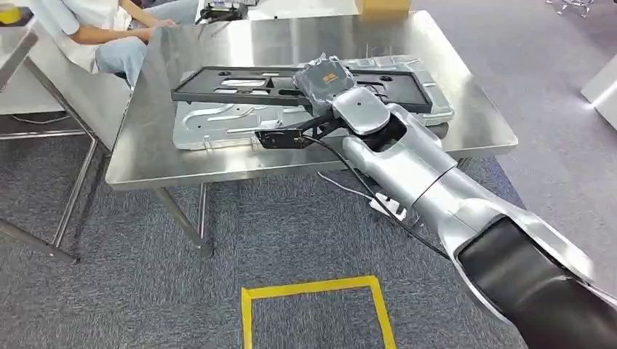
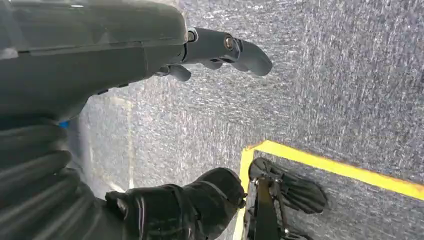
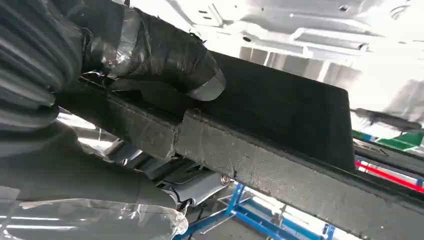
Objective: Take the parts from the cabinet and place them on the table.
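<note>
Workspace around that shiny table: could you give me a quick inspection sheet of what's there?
Surface: steel table, on grey carpet.
Job's things: black frame held above a silver panel lying flat on the table; whether the frame touches the panel cannot be told.
Clutter: cardboard box at the table's far edge.
Hands: right hand, wrapped in tape, grips the black frame; left hand hangs over the carpet, holding nothing, fingers apart.
Cables: black cable runs along the right arm; a white cable lies under the table.
Surroundings: person seated at the far left; yellow tape square on the floor.
</note>
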Available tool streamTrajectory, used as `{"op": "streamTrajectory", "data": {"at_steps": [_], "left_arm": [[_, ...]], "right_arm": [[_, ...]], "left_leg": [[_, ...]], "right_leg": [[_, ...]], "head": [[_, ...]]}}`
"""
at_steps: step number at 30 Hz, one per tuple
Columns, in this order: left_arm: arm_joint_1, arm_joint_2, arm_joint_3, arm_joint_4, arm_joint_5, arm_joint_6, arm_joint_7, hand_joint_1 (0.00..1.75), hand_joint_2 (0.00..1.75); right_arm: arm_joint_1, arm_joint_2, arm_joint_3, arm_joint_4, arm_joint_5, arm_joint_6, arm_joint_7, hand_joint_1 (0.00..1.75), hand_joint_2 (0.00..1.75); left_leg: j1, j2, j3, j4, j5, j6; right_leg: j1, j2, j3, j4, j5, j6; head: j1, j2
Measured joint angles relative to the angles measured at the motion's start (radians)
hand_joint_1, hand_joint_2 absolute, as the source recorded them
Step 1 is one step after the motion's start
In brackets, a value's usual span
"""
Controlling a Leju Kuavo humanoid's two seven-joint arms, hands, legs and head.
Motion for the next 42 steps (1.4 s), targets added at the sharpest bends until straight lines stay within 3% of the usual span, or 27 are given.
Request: {"op": "streamTrajectory", "data": {"at_steps": [3,4,6,8,9,10,11,12,14,15,16,19,21,24,25,26,27,29,30,31,34,36,37,39,40,41,42], "left_arm": [[-0.001,0.0,0.0,0.0,-0.006,0.002,0.01,0.0,1.75],[-0.002,0.002,0.0,0.0,-0.006,0.002,0.011,0.0,1.75],[0.0,0.001,0.0,0.0,-0.006,0.003,0.011,0.0,1.75],[-0.001,0.003,0.0,0.0,-0.006,0.005,0.011,0.0,1.75],[0.0,0.003,0.0,0.0,-0.006,0.005,0.011,0.0,1.75],[0.001,0.003,0.0,0.0,-0.006,0.005,0.011,0.0,1.75],[0.002,0.003,0.0,0.0,-0.006,0.005,0.011,0.0,1.75],[0.001,0.003,0.0,0.0,-0.006,0.005,0.011,0.0,1.75],[0.001,0.004,0.0,0.0,-0.006,0.005,0.011,0.0,1.75],[0.001,0.003,0.0,0.0,-0.006,0.005,0.011,0.0,1.75],[-0.001,0.004,0.0,0.0,-0.006,0.005,0.011,0.0,1.75],[0.0,0.003,-0.001,0.0,0.006,0.005,0.012,0.0,1.75],[0.0,0.002,-0.001,0.0,0.01,0.005,0.013,0.0,1.75],[0.0,0.002,-0.001,0.0,0.01,0.005,0.013,0.0,1.75],[0.0,0.002,-0.001,0.0,0.01,0.005,0.013,0.0,1.75],[0.0,0.002,-0.001,0.0,0.01,0.005,0.013,0.0,1.75],[0.001,0.002,-0.001,0.0,0.009,0.005,0.013,0.0,1.75],[0.001,0.002,-0.001,0.0,0.007,0.006,0.013,0.0,1.75],[0.001,0.002,-0.001,0.0,0.006,0.006,0.013,0.0,1.75],[0.0,0.001,-0.001,0.0,0.006,0.006,0.013,0.0,1.75],[-0.001,0.001,-0.001,0.0,0.006,0.008,0.012,0.0,1.75],[-0.001,0.0,-0.001,0.0,0.006,0.009,0.011,0.0,1.75],[-0.001,0.0,-0.001,0.0,0.005,0.009,0.011,0.0,1.75],[-0.001,0.002,-0.001,0.0,0.005,0.009,0.008,0.0,1.75],[0.0,0.001,-0.001,0.0,0.005,0.009,0.008,0.0,1.75],[0.001,0.001,-0.001,0.0,0.005,0.008,0.008,0.0,1.75],[0.002,0.001,-0.001,0.0,0.005,0.008,0.007,0.0,1.75]], "right_arm": [[0.003,0.001,0.003,0.0,0.002,0.0,0.0,1.75,1.75],[0.002,-0.001,0.003,0.0,0.003,0.0,0.002,1.75,1.75],[-0.001,-0.001,0.003,0.0,0.004,-0.001,0.006,1.75,1.75],[-0.002,0.0,0.003,0.0,0.004,0.0,0.007,1.75,1.75],[0.001,0.0,0.003,0.0,0.004,0.0,0.007,1.75,1.75],[0.005,0.0,0.004,0.0,0.004,0.0,0.006,1.75,1.75],[0.008,0.0,0.005,0.0,0.004,-0.001,0.006,1.75,1.75],[0.008,0.0,0.005,0.0,0.004,-0.001,0.006,1.75,1.75],[0.006,0.0,0.005,0.0,0.005,-0.001,0.006,1.75,1.75],[0.004,0.0,0.005,-0.001,0.005,-0.001,0.006,1.75,1.75],[0.002,0.0,0.005,-0.001,0.005,-0.001,0.006,1.75,1.75],[0.005,0.0,0.005,-0.001,-0.001,-0.006,0.007,1.75,1.75],[0.004,-0.002,0.005,-0.002,-0.007,-0.011,0.008,1.75,1.75],[0.008,-0.005,0.005,-0.002,-0.009,-0.019,0.01,1.75,1.75],[0.012,-0.005,0.005,-0.002,-0.009,-0.019,0.01,1.75,1.75],[0.015,-0.005,0.005,-0.002,-0.01,-0.018,0.01,1.75,1.75],[0.016,-0.005,0.005,-0.002,-0.009,-0.018,0.01,1.75,1.75],[0.012,-0.006,0.005,-0.002,-0.009,-0.019,0.011,1.75,1.75],[0.011,-0.007,0.005,-0.002,-0.009,-0.019,0.013,1.75,1.75],[0.008,-0.008,0.005,-0.002,-0.01,-0.019,0.014,1.75,1.75],[0.011,-0.009,0.005,-0.006,-0.009,-0.019,0.016,1.75,1.75],[0.01,-0.014,0.005,-0.006,-0.008,-0.019,0.018,1.75,1.75],[0.01,-0.014,0.005,-0.006,-0.008,-0.019,0.018,1.75,1.75],[0.014,-0.015,0.005,-0.006,-0.007,-0.019,0.019,1.75,1.75],[0.02,-0.016,0.005,-0.006,-0.007,-0.019,0.019,1.75,1.75],[0.028,-0.016,0.005,-0.006,-0.007,-0.019,0.019,1.75,1.75],[0.034,-0.016,0.005,-0.006,-0.007,-0.019,0.019,1.75,1.75]], "left_leg": [[0.004,0.002,-0.001,-0.008,0.002,-0.015],[0.001,0.001,0.002,-0.008,-0.002,-0.02],[0.005,0.006,-0.019,0.042,-0.032,-0.032],[0.007,0.006,-0.102,0.201,-0.096,-0.04],[0.007,0.006,-0.144,0.269,-0.113,-0.043],[0.009,0.006,-0.165,0.294,-0.103,-0.045],[0.011,0.006,-0.164,0.27,-0.071,-0.047],[0.012,0.006,-0.14,0.203,-0.021,-0.047],[0.014,0.009,-0.067,0.027,0.068,-0.046],[0.007,0.007,-0.048,0.018,0.045,-0.045],[0.006,0.005,-0.047,0.001,0.041,-0.033],[0.007,0.005,-0.048,0.002,0.039,-0.017],[0.012,0.006,-0.035,-0.005,0.036,-0.001],[0.008,0.006,-0.025,-0.005,0.027,0.012],[0.008,0.006,-0.02,-0.005,0.023,0.013],[0.008,0.005,-0.015,-0.004,0.018,0.013],[0.008,0.004,-0.008,-0.003,0.013,0.012],[0.008,0.002,0.006,-0.001,0.0,0.007],[0.008,0.001,0.009,-0.001,-0.005,0.004],[0.0,0.002,0.004,0.003,-0.009,-0.003],[0.004,0.003,0.005,-0.01,-0.007,-0.018],[0.005,0.008,0.001,0.01,-0.023,-0.03],[0.005,0.008,-0.022,0.057,-0.049,-0.034],[0.007,0.008,-0.107,0.218,-0.111,-0.041],[0.007,0.008,-0.143,0.275,-0.122,-0.042],[0.007,0.008,-0.166,0.296,-0.107,-0.043],[0.007,0.008,-0.161,0.261,-0.067,-0.042]], "right_leg": [[0.005,0.005,0.003,-0.024,-0.009,-0.004],[-0.003,0.004,0.01,-0.035,-0.007,-0.006],[-0.01,0.004,0.025,-0.046,-0.009,-0.013],[-0.01,0.004,0.033,-0.045,-0.015,-0.019],[-0.01,0.004,0.036,-0.045,-0.018,-0.02],[-0.01,0.006,0.04,-0.044,-0.022,-0.019],[-0.01,0.007,0.045,-0.042,-0.027,-0.018],[-0.01,0.007,0.049,-0.037,-0.033,-0.016],[-0.012,0.007,0.057,-0.026,-0.05,-0.007],[-0.006,0.009,0.054,-0.025,-0.053,0.0],[-0.005,0.01,0.05,-0.021,-0.054,0.003],[-0.003,0.011,0.053,-0.027,-0.057,0.015],[-0.007,0.007,0.032,0.022,-0.088,0.023],[-0.008,0.005,-0.092,0.253,-0.177,0.029],[-0.008,0.005,-0.125,0.301,-0.18,0.029],[-0.008,0.005,-0.134,0.3,-0.159,0.029],[-0.008,0.005,-0.118,0.248,-0.112,0.026],[-0.007,0.005,-0.043,0.065,-0.004,0.015],[-0.005,0.005,-0.02,0.002,0.012,0.009],[0.0,0.005,-0.006,-0.006,0.004,0.005],[0.004,0.009,-0.005,-0.021,-0.007,-0.003],[-0.008,0.01,0.013,-0.042,-0.004,-0.01],[-0.01,0.008,0.018,-0.043,-0.006,-0.015],[-0.01,0.008,0.029,-0.043,-0.014,-0.022],[-0.01,0.009,0.034,-0.043,-0.018,-0.022],[-0.01,0.01,0.041,-0.042,-0.024,-0.021],[-0.01,0.011,0.049,-0.041,-0.03,-0.021]], "head": [[0.003,0.0],[0.003,0.0],[-0.002,0.0],[-0.003,0.0],[-0.002,0.0],[-0.003,0.0],[-0.002,0.0],[-0.003,0.0],[-0.003,0.0],[-0.004,0.0],[-0.004,0.0],[-0.002,0.0],[0.001,0.0],[0.003,0.0],[0.003,0.0],[0.003,0.0],[0.003,0.0],[0.003,0.0],[0.004,0.0],[0.001,0.0],[0.003,0.0],[0.002,0.0],[0.0,0.0],[-0.001,0.0],[-0.001,0.0],[-0.001,0.0],[0.0,0.0]]}}
